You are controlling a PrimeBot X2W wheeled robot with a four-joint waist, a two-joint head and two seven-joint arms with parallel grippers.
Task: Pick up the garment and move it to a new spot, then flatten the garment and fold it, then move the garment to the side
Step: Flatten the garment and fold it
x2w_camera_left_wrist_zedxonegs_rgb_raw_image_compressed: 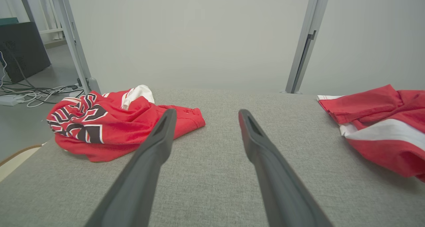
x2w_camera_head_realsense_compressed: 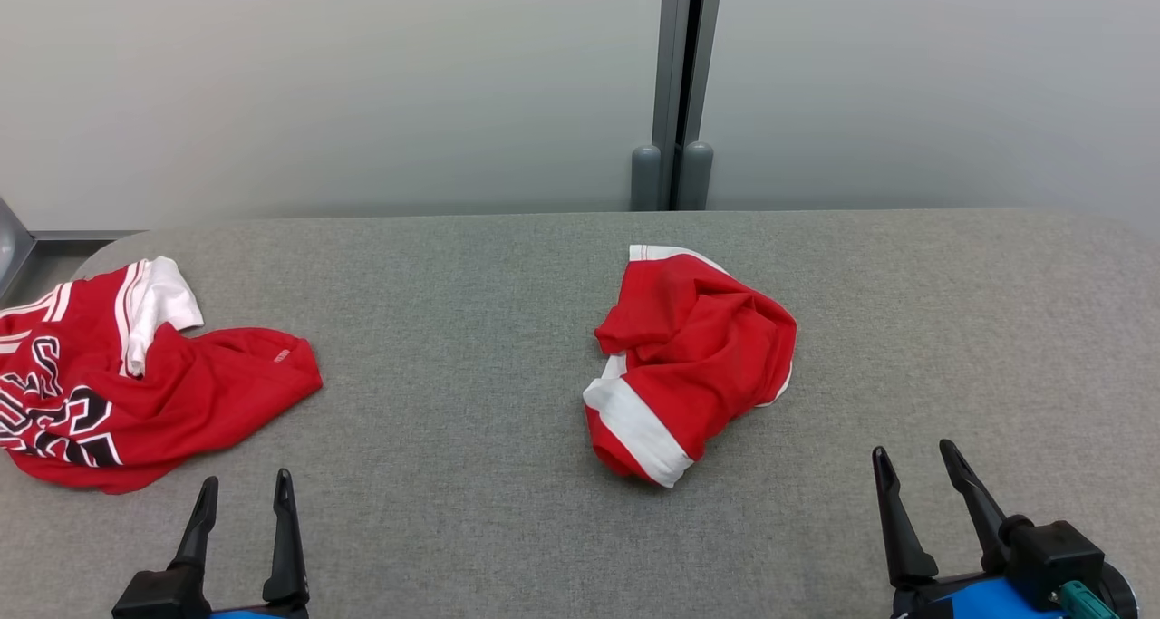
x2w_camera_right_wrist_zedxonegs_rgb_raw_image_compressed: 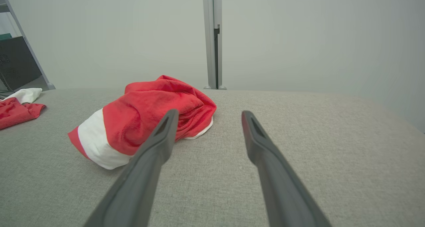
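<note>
crumpled red garment point(x2w_camera_head_realsense_compressed: 693, 365) with white trim is bunched in a heap near the middle of the grey worktop point(x2w_camera_head_realsense_compressed: 471, 510), about 10 o'clock from the right gripper point(x2w_camera_head_realsense_compressed: 912, 449) and 2 o'clock from the left gripper point(x2w_camera_head_realsense_compressed: 246, 478). both grippers have their fingers spread apart with nothing in them, down at the near edge and well clear of the cloth. there's a second red jersey point(x2w_camera_head_realsense_compressed: 136, 383) with black lettering heaped at 9 o'clock, so i'm guessing the middle one is the job. it looks like a light, floppy knit: zero stiffness, will sag and trail when lifted, and probably won't slide much on that fabric top. i'd pinch the white band point(x2w_camera_head_realsense_compressed: 634, 430) at the heap's 7 o'clock corner. a hem gives a thicker bite and an edge to flatten from.
</note>
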